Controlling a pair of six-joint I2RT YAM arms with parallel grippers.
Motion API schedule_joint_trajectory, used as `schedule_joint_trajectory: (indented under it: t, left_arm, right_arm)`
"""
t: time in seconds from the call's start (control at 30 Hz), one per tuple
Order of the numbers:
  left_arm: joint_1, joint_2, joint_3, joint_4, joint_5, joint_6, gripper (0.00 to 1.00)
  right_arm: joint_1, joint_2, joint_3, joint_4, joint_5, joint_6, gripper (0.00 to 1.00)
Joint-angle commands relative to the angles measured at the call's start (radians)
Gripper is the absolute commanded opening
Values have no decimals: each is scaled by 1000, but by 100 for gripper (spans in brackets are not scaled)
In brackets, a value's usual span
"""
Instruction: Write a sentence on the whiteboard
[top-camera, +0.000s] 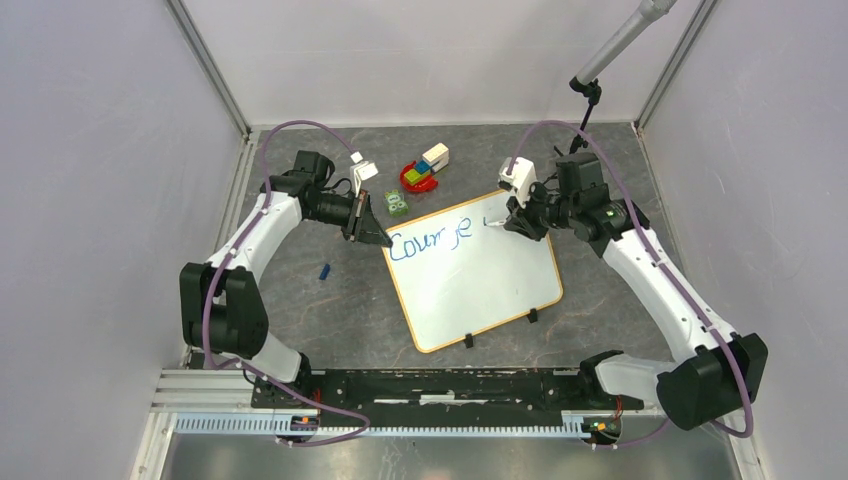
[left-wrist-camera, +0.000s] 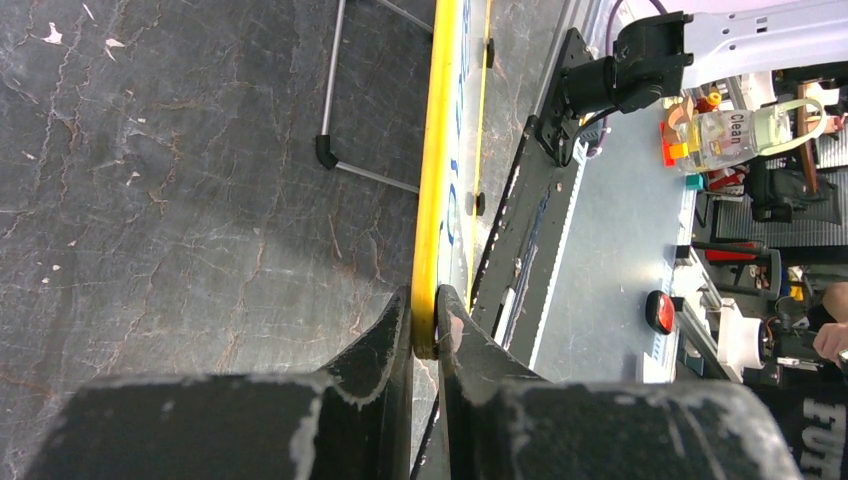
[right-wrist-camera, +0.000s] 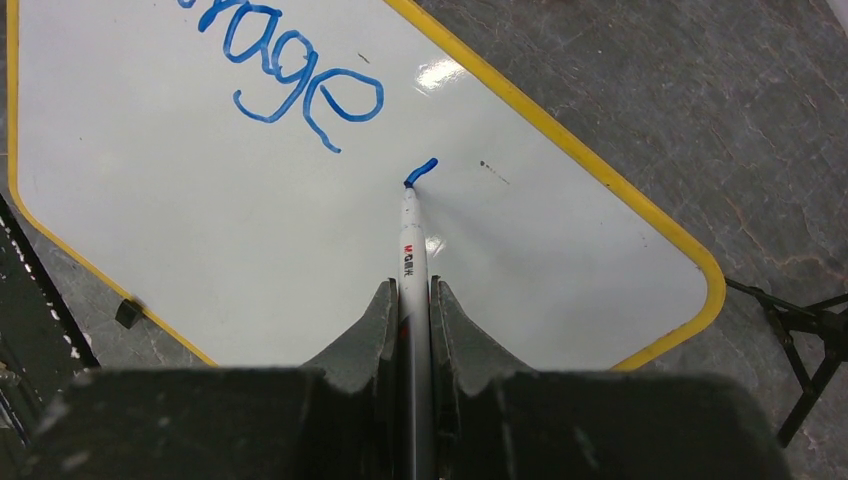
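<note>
The right gripper (right-wrist-camera: 411, 292) is clamped on a marker (right-wrist-camera: 410, 235), its jaws pressed tight on the barrel; the blue tip touches the whiteboard (right-wrist-camera: 180, 230) at the end of a short stroke (right-wrist-camera: 421, 172); this stroke sits just past "Courage", all that shows of the sentence (top-camera: 430, 240). The left gripper (left-wrist-camera: 424, 318) pinches the board's yellow rim at its far-left corner; the board stands propped at a slant on a stand, turned askew, over the dark table (top-camera: 330, 320) between the arms; coloured toy blocks (top-camera: 420, 175) sit just beyond its far edge; a small blue piece (top-camera: 324, 271) lies off to the left.
</note>
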Motion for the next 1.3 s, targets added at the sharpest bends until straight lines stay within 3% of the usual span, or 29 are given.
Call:
schedule_joint_trajectory:
  t: [0.0, 0.67, 1.27]
  left_arm:
    - [-8, 7, 25, 5, -11, 7, 2]
    - [-9, 4, 22, 5, -14, 10, 3]
    - [-9, 9, 20, 5, -14, 12, 2]
  right_arm:
    - [-2, -14, -19, -4, 33, -24, 0]
    - [-16, 50, 107, -12, 83, -38, 0]
    - [-18, -9, 1, -31, 75, -52, 0]
